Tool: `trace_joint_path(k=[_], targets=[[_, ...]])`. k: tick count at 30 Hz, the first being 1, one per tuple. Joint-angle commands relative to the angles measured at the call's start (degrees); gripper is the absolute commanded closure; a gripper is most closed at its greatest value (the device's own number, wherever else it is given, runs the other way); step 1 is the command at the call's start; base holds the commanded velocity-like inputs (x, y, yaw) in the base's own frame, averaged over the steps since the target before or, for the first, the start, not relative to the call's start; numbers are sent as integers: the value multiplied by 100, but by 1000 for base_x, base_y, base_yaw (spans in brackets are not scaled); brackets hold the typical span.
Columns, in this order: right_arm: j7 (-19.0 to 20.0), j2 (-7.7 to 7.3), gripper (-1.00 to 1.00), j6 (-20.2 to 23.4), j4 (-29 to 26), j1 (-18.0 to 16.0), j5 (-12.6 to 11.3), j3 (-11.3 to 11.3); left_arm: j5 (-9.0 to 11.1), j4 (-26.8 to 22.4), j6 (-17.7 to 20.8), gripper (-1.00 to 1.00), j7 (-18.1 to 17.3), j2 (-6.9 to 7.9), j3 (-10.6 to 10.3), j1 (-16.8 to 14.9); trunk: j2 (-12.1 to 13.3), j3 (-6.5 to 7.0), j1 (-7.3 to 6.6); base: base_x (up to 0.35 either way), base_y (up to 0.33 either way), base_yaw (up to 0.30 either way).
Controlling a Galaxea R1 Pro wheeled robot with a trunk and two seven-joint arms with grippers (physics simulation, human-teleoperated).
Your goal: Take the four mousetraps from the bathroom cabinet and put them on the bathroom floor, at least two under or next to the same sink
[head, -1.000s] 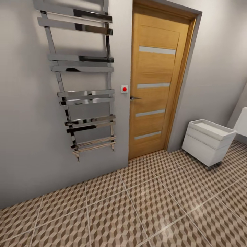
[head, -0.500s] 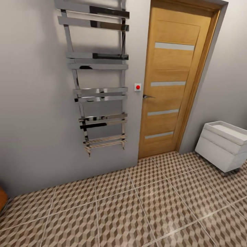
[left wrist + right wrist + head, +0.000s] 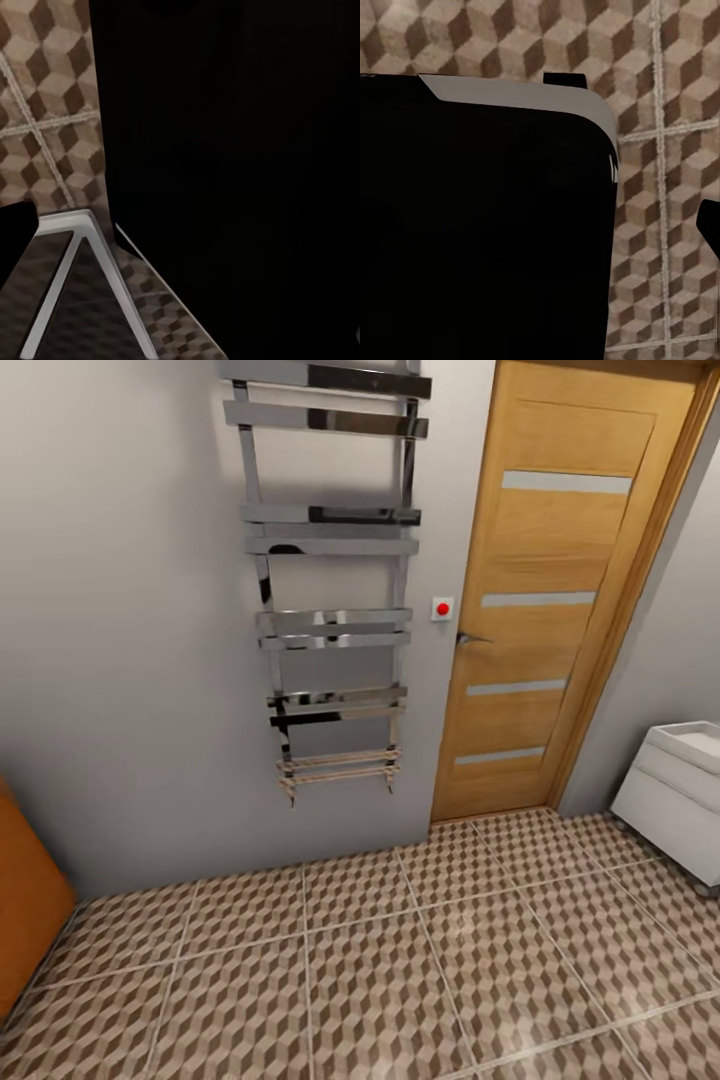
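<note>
towel rail [image 3: 330,580], door [image 3: 555,600], bathroom floor [image 3: 380,980]

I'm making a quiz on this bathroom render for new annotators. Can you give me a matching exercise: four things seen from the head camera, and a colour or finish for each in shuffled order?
Things:
1. towel rail
2. door
3. wall button
4. drawer unit

Colours:
A. white
B. red
C. shiny chrome
D. light wood with pale horizontal strips

Pairs: 1-C, 2-D, 3-B, 4-A
</note>
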Motion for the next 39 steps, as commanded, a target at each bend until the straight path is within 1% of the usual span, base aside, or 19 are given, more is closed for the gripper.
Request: trace_joint_path(k=[1, 7, 22, 39], targets=[[3, -1, -100, -19, 5, -3, 6, 5, 2, -8, -8, -100, 0, 0, -1, 3, -2, -11, 0, 0, 0, 223], [3, -8, -100, -18, -7, -3, 5, 5, 2, -8, -8, -100, 0, 0, -1, 3, -2, -25, 0, 0, 0, 82], [3, -5, -100, -18, 1, -3, 4, 5, 6, -8, -1, -100, -13, 7, -1, 3, -2, -28, 0, 17, 0, 6], [3, -9, -100, -18, 1, -3, 4, 5, 2, -9, 1, -100, -23, 9, -1, 3, -2, -28, 0, 312, 0, 0]])
